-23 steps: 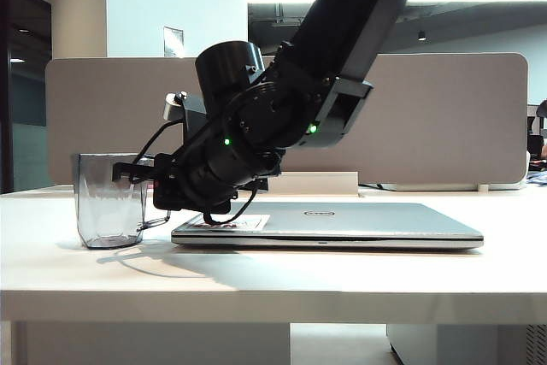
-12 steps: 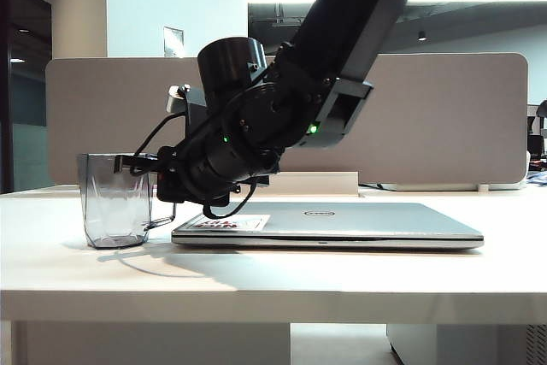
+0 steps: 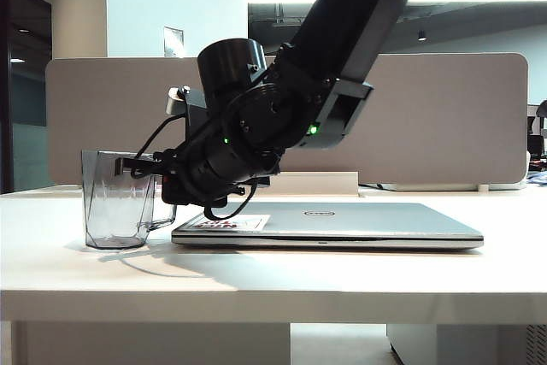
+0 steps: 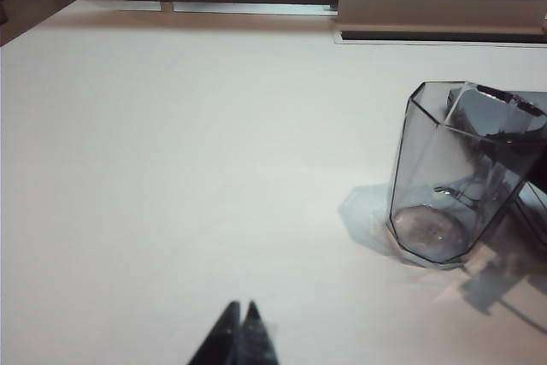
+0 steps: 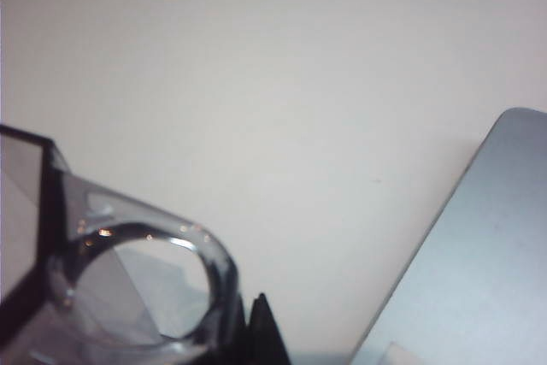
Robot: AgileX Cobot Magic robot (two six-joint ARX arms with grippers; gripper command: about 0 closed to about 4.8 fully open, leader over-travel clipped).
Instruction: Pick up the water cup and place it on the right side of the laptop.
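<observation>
Table (image 3: 359, 284): broad pale top, bearing all items below. Laptop (image 3: 342, 221): thin silver-grey slab, lid closed, lying flat near the middle of the table with a white-and-red sticker at its left front corner; rigid, and not to be moved in this task. Right arm: dark, reaching down and across from the upper right of the exterior view, over the laptop's left end. Water cup (image 3: 117, 201): clear smoky grey-blue plastic, faceted and tapering to a narrower base, empty as far as can be seen, upright on the table just left of the laptop, its loop handle (image 5: 162, 284) turned toward the laptop. Judged light, stiff and smooth-walled, so apt to tip, swing or slip if pinched on a slick facet; the handle and the rim beside it look the surest purchase, and a low, gentle carry over the laptop seems wise. Right gripper (image 3: 141, 166): at the cup's upper edge on the handle side, jaws drawn together, apparently nipping the cup at the handle. Left gripper (image 4: 240, 331): fingertips pressed together, holding nothing, low over bare table well apart from the cup.
</observation>
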